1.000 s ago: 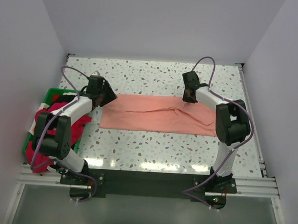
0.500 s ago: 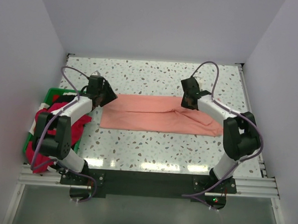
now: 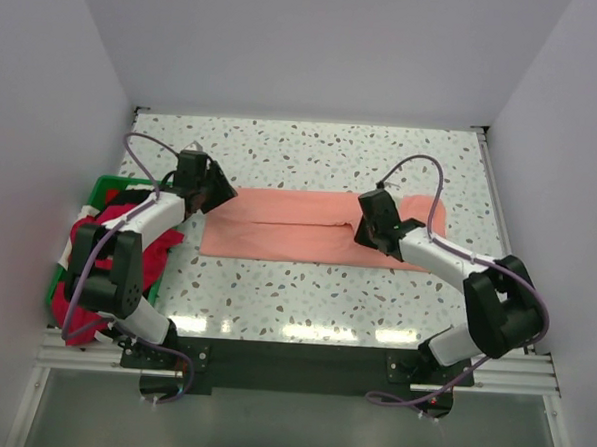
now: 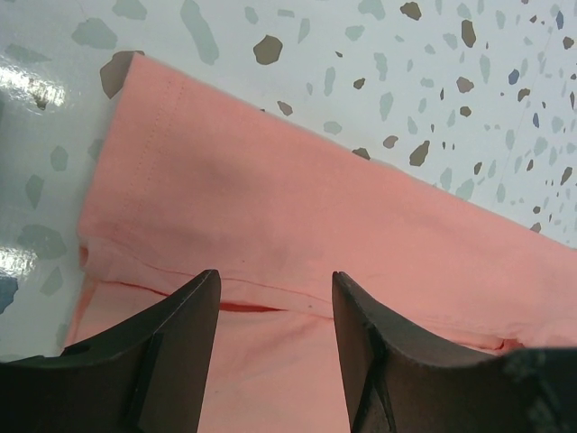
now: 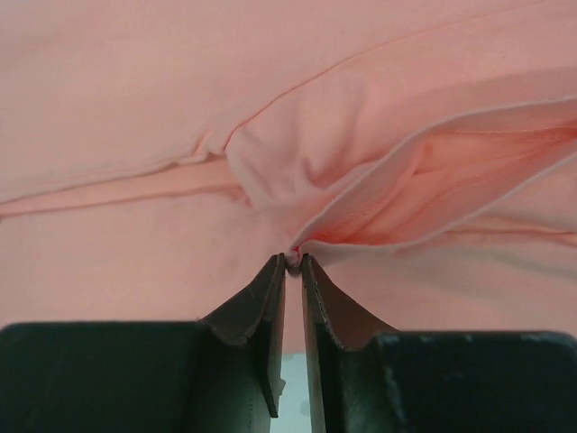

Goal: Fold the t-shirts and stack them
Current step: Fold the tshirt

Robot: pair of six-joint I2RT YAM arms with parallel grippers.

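A salmon-pink t-shirt [image 3: 288, 225] lies folded into a long strip across the middle of the speckled table. My left gripper [image 3: 216, 191] is open and hovers over the strip's left end, and the cloth [image 4: 288, 198] shows between its fingers. My right gripper [image 3: 370, 227] is shut on a pinch of the pink cloth [image 5: 294, 257] near the strip's right part and pulls a fold of it toward the near side. A crimson red t-shirt [image 3: 127, 250] lies heaped in the green bin. Some black and white cloth shows there too.
A green plastic bin [image 3: 102, 187] stands at the table's left edge, under the left arm. White walls close in the table on three sides. A metal rail [image 3: 291, 358] runs along the near edge.
My right gripper has moved toward the near side and a little left, dragging the pinched fold of pink cloth with it. The right arm's elbow swung out to the right. The left arm has not moved.
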